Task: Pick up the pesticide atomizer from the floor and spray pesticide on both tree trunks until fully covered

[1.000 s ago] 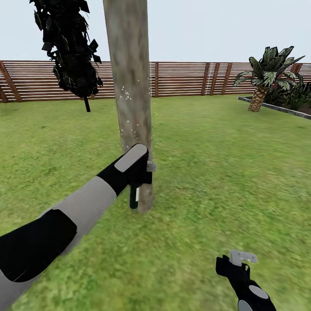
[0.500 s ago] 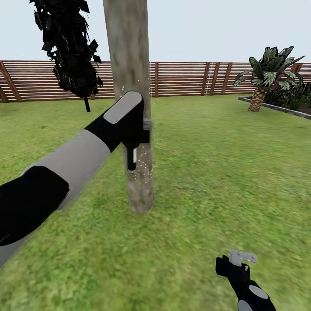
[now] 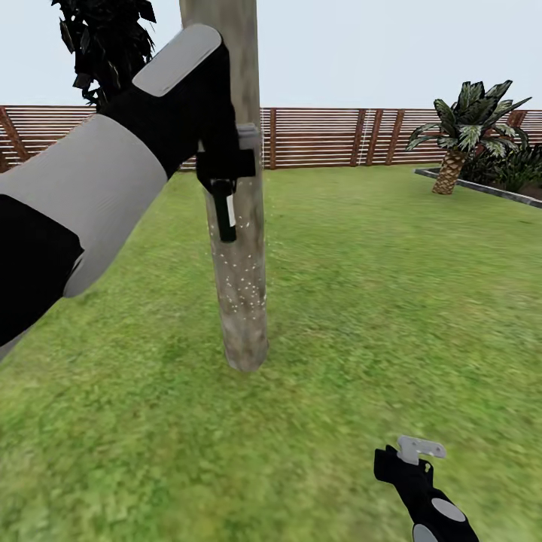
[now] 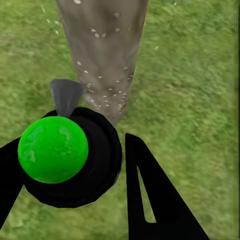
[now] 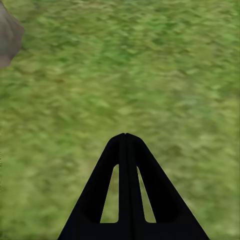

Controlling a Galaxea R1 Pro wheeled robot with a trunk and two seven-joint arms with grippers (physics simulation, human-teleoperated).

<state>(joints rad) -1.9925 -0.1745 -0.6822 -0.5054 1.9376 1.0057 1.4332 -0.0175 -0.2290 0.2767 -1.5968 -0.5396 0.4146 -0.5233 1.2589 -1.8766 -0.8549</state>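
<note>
A thick grey-brown tree trunk (image 3: 242, 301) rises from the grass just ahead, and white pesticide specks (image 3: 239, 286) dot its lower half. My left gripper (image 3: 228, 162) is raised against the trunk at fence height, shut on the pesticide atomizer (image 3: 224, 214), a slim dark bottle hanging below it. In the left wrist view the atomizer (image 4: 75, 165) shows from above with a green ball on top and a grey nozzle (image 4: 65, 95) pointing at the speckled trunk (image 4: 102, 45). My right gripper (image 3: 418, 449) hangs low over the lawn, shut on nothing (image 5: 126, 150).
A slatted wooden fence (image 3: 339, 135) closes the lawn at the back. A dark bush (image 3: 105, 45) stands behind my left arm. A palm (image 3: 463, 132) and a raised bed edge (image 3: 482, 188) sit at the far right. Grass stretches all around the trunk.
My left arm has swept up along the trunk with the atomizer, from near the base to fence height. More white specks now dot the lower trunk. The right arm stayed put.
</note>
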